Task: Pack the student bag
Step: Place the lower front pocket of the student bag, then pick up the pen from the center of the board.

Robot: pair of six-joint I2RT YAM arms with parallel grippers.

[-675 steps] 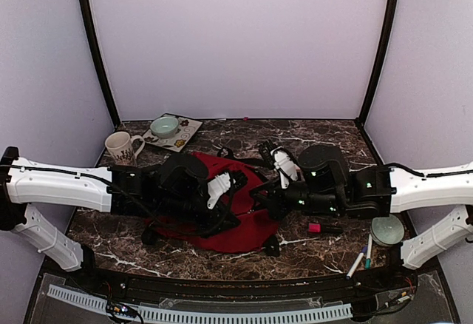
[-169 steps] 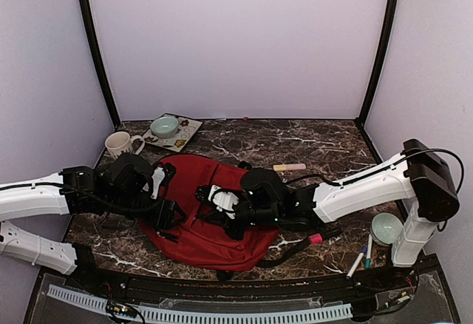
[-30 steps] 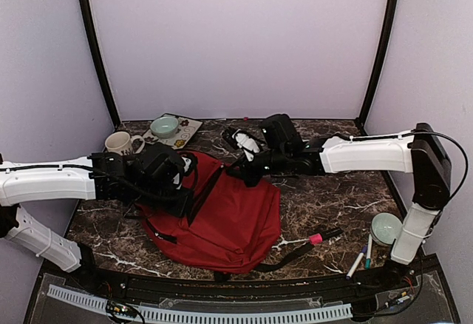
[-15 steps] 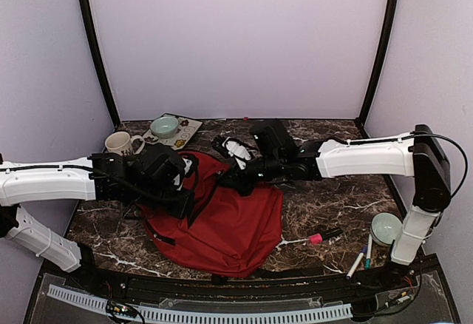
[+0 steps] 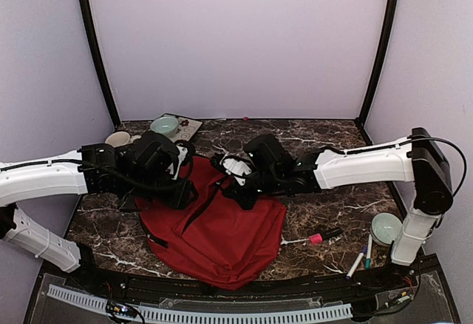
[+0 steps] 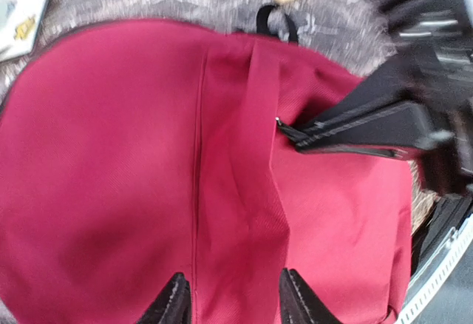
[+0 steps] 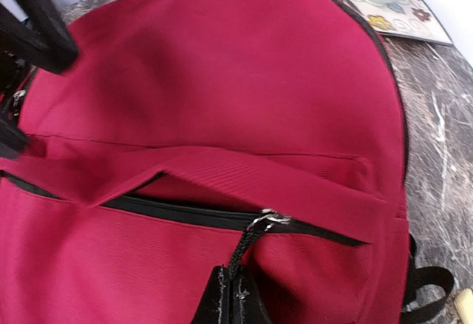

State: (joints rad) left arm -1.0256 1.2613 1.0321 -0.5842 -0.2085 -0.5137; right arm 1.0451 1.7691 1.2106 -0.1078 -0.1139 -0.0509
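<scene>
The pull (image 7: 242, 248), pinched by the right gripper (image 7: 233, 278), is best drawn straight toward 1 o'clock. The bag (image 5: 222, 224) lies under the spread left gripper (image 6: 233, 298).

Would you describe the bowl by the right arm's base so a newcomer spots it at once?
From the red student bag mid-table, look right, past the pens. The pale green bowl sits on bare marble beside the right arm's base; the other bowl rests on a patterned mat back left.
</scene>
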